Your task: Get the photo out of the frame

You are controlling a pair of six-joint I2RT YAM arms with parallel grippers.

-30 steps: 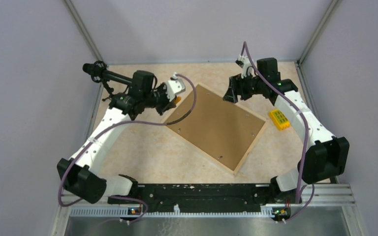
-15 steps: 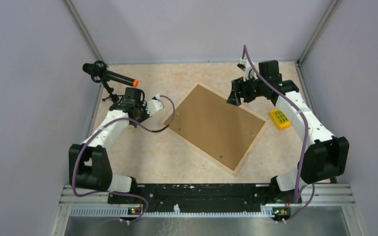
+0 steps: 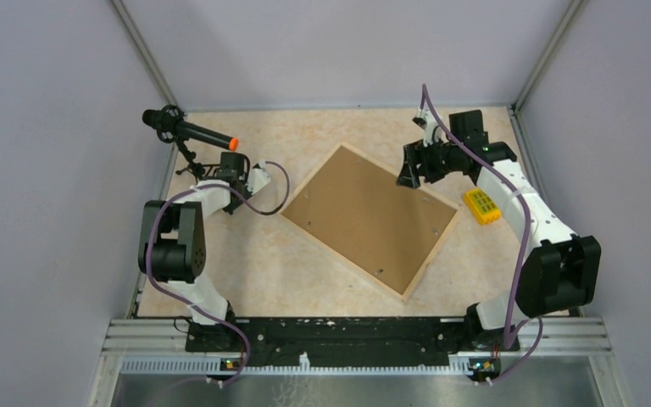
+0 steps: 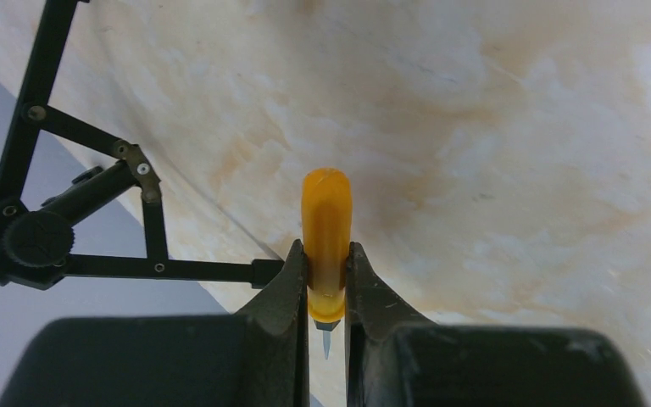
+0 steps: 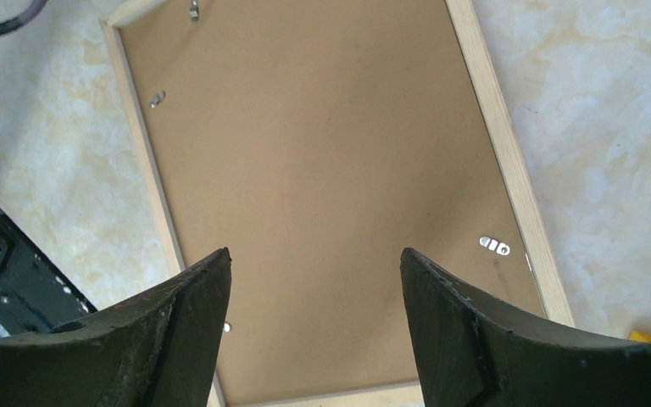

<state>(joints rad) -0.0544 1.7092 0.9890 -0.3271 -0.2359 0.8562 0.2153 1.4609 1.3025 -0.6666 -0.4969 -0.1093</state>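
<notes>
The frame [image 3: 369, 216] lies face down and askew on the table, showing its brown board back and pale wood edges; it also fills the right wrist view [image 5: 322, 170]. The photo is hidden under the board. My right gripper [image 3: 411, 170] hovers open and empty above the middle of the frame's far right edge, jaws wide apart [image 5: 314, 254]. My left gripper [image 3: 230, 167] is off the frame, at the far left near the wall. It is shut [image 4: 326, 250] on an orange-handled tool [image 4: 326, 212] with a small metal tip.
A small yellow block [image 3: 482, 205] lies right of the frame. A black stand with an orange-tipped rod [image 3: 191, 131] stands at the far left, close to my left gripper [image 4: 68, 229]. Metal tabs [image 5: 493, 246] sit on the frame's back.
My left arm has pulled back from the frame's left corner to the far left beside the stand, still holding the tool. My right gripper has shifted slightly over the frame's far right edge.
</notes>
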